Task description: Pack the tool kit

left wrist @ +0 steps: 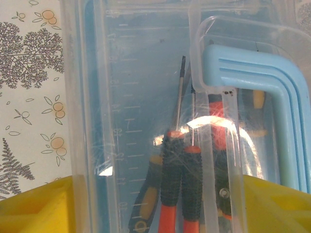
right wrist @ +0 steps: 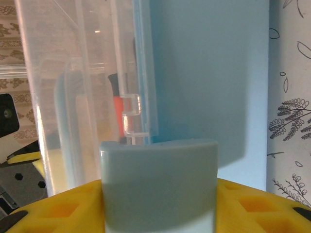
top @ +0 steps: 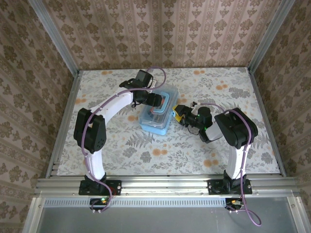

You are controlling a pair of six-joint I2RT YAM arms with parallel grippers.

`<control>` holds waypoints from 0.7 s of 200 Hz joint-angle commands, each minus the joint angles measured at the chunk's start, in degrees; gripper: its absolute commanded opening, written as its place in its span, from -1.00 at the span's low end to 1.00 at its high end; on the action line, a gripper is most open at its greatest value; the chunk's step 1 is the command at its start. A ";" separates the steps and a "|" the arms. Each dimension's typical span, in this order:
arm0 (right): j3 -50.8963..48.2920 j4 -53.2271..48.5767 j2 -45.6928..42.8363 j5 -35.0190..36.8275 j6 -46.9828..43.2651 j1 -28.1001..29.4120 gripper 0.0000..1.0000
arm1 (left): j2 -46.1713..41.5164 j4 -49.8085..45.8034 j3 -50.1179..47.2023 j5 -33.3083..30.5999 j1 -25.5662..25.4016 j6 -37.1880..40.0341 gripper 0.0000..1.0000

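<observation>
The case (top: 156, 116) lies mid-table (top: 121, 155) on the floral cloth, flanked by both arms. From above, the left gripper (top: 154, 100) sits over the case's far end while the right gripper (top: 181, 116) meets its right side. That view is too small to show how either pair of jaws stands.

The left wrist camera looks down at a slant through the clear plastic (left wrist: 131, 73). Screwdrivers (left wrist: 177, 184) with orange-and-black grips lie side by side inside, their thin shafts pointing up the frame, beside the pale-blue handle (left wrist: 262, 77). The left gripper (left wrist: 158, 194) stands wide, one yellow pad (left wrist: 34, 208) at each lower corner of the picture. Whether they touch the lid, or have the case gripped between them, cannot be told.

The right wrist camera sees the case (right wrist: 209, 73) edge-on, with the blue base on the right, the clear lid (right wrist: 73, 73) on the left and a small clear hinge piece (right wrist: 131, 114) where they join. A red-and-black grip (right wrist: 118, 111) shows faintly through the plastic. Here the right gripper (right wrist: 158, 194) is part open around a pale-blue tab (right wrist: 158, 165), its yellow pads (right wrist: 63, 206) on both sides of it but not closed on it. Whether that tab is part of the case cannot be made out from this close.
</observation>
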 commanded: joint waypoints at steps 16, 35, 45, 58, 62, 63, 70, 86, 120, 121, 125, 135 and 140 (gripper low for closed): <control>2.43 -0.58 -1.21 0.36 -1.20 0.13 0.03 | 6.88 -8.50 -3.71 5.50 -1.13 -1.64 -0.29; 2.53 -3.99 -3.09 0.24 -3.07 0.09 0.04 | 6.83 -8.51 -3.70 5.50 -1.13 -1.56 -0.29; 2.69 -5.25 -3.79 0.08 -3.54 0.09 0.05 | 6.96 -8.47 -3.68 5.50 -1.12 -1.55 -0.29; 2.77 -5.40 -4.46 -0.09 -3.90 0.09 0.11 | 7.13 -8.51 -3.54 5.67 -1.13 -1.53 -0.29; 2.85 -5.72 -4.69 -0.18 -4.01 0.13 0.12 | 7.20 -8.59 -3.59 5.77 -1.13 -1.47 -0.29; 2.86 -5.76 -4.76 -0.25 -4.02 0.11 0.13 | 7.21 -8.59 -3.51 5.77 -1.13 -1.51 -0.29; 3.07 -6.33 -5.08 -0.26 -4.40 0.09 0.16 | 7.30 -8.68 -3.45 5.85 -1.13 -1.46 -0.29; 3.30 -7.53 -5.74 -0.33 -5.07 0.11 0.26 | 7.22 -8.68 -3.42 5.87 -1.13 -1.46 -0.29; 3.80 -8.05 -5.74 -0.53 -5.31 0.18 0.28 | 7.14 -8.68 -3.44 5.94 -1.13 -1.38 -0.29; 3.78 -8.02 -5.72 -0.51 -5.29 0.18 0.27 | 7.14 -8.68 -3.40 5.94 -1.13 -1.38 -0.29; 3.71 -7.96 -5.78 -0.47 -5.19 0.17 0.26 | 7.10 -8.76 -3.40 5.94 -1.21 -1.38 -0.29; 3.44 -7.91 -5.71 -0.33 -5.18 0.17 0.24 | 7.09 -8.72 -3.38 5.94 -1.22 -1.38 -0.29; 3.25 -7.91 -5.87 -0.20 -5.18 0.17 0.21 | 7.13 -8.73 -3.41 5.94 -1.22 -1.38 -0.29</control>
